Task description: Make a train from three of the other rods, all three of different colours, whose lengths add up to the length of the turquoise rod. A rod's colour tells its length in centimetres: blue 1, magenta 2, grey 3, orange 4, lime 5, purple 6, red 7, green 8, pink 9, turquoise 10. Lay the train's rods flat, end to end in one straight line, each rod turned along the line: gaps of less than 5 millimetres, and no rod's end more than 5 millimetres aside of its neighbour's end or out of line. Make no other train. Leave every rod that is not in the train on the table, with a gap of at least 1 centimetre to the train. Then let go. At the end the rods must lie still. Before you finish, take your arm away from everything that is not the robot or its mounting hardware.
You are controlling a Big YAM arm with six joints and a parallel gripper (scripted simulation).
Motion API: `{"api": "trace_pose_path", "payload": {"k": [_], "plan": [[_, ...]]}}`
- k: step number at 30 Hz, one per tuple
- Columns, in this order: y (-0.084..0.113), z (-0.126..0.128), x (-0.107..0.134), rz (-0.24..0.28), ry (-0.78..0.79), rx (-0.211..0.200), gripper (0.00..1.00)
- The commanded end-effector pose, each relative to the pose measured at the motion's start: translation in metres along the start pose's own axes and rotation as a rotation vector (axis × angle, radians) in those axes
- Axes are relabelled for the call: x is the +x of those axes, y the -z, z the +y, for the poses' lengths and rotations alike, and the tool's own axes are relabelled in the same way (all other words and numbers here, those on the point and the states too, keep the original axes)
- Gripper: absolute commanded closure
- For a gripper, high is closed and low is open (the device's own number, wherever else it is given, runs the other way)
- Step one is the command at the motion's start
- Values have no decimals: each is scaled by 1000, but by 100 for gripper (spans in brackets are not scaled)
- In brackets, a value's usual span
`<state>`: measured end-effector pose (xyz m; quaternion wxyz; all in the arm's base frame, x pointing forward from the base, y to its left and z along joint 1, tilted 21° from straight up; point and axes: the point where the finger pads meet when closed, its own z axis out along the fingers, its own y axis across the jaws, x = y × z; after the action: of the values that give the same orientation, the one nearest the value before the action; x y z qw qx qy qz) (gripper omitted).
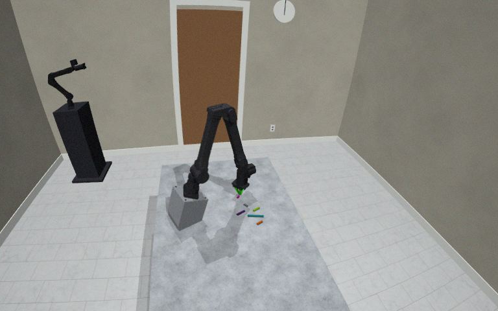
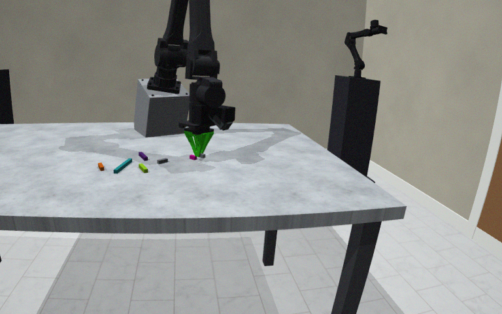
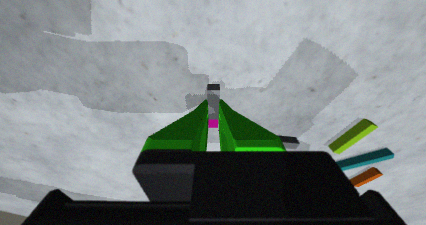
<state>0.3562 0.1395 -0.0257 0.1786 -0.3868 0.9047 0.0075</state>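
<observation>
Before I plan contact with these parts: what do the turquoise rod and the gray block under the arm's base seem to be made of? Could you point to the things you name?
Turquoise rod (image 1: 255,216) (image 2: 122,165) (image 3: 367,159): perhaps painted wood or matte plastic; even colour, no bright glint.
Gray block (image 1: 187,210) (image 2: 160,115): possibly painted metal, satin finish; smooth faces, bolt-like dark dots on top.
</observation>
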Motion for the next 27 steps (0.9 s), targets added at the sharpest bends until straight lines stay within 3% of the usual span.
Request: {"api": "trace_pose_path", "payload": {"k": [1,27], "plan": [[6,-2,-13,-34,2,14,96],[6,0,-10,-31,5,13,96]]}}
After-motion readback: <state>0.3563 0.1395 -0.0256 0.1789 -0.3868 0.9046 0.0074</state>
